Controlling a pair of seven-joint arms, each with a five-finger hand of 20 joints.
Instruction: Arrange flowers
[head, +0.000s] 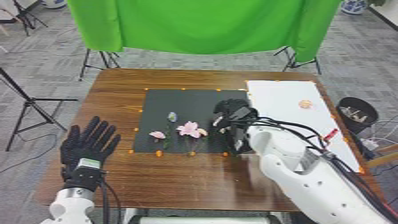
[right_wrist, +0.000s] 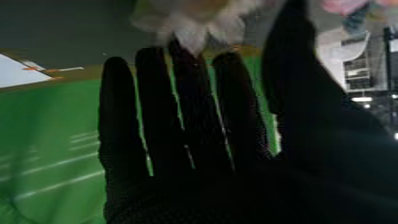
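And here's the left hand (head: 86, 143) out at the mat's eight o'clock, open and empty, likely parked to leave room. On the mat (head: 156, 105), small pink bloom (head: 157, 135), bud (head: 172, 117), lily (head: 191, 130), heads apart, presumably so each shows. Now the right hand (head: 234, 108): fingers straight, thumb wide, a pale flower (head: 218, 121) right against it at eight o'clock; can't tell if it's gripped. Lily near, also eight o'clock!

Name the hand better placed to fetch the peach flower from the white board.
Right, probably: the black-gloved right hand is over the black mat, near that board; the left hand is beyond the mat's left edge.
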